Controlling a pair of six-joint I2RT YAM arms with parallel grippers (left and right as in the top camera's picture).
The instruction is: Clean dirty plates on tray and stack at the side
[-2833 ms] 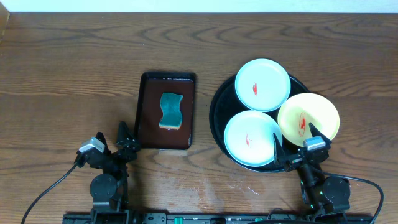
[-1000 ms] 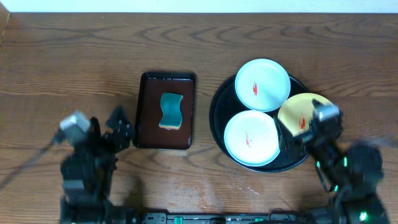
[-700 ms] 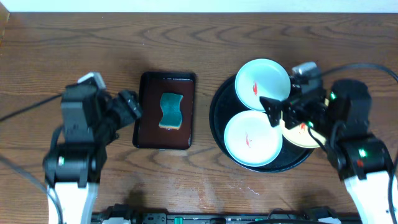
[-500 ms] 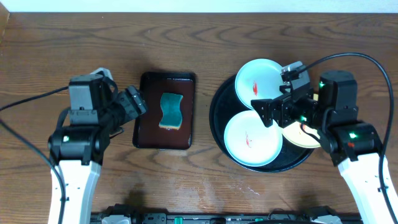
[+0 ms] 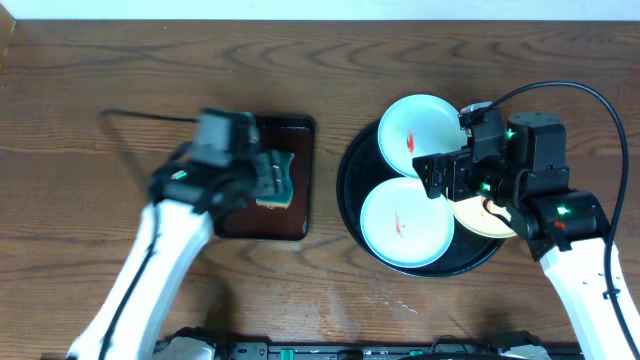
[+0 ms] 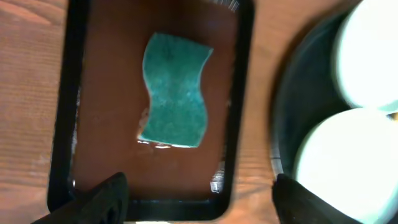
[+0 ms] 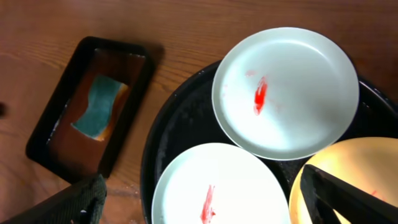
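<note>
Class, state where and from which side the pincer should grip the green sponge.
Probably across its middle, pinching the long wavy edges, straight down from above: the sponge lies flat in the brown tray, whose raised rim blocks sideways approaches.

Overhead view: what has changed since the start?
Left gripper swung from the table edge over the sponge in the brown tray; right gripper moved over the black tray, partly covering the yellow plate. Nothing grasped; plates, sponge and trays unmoved.

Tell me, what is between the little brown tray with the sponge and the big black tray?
Nothing but a narrow strip of bare wooden tabletop separates the small brown tray from the black tray. The left wrist view shows it best.
</note>
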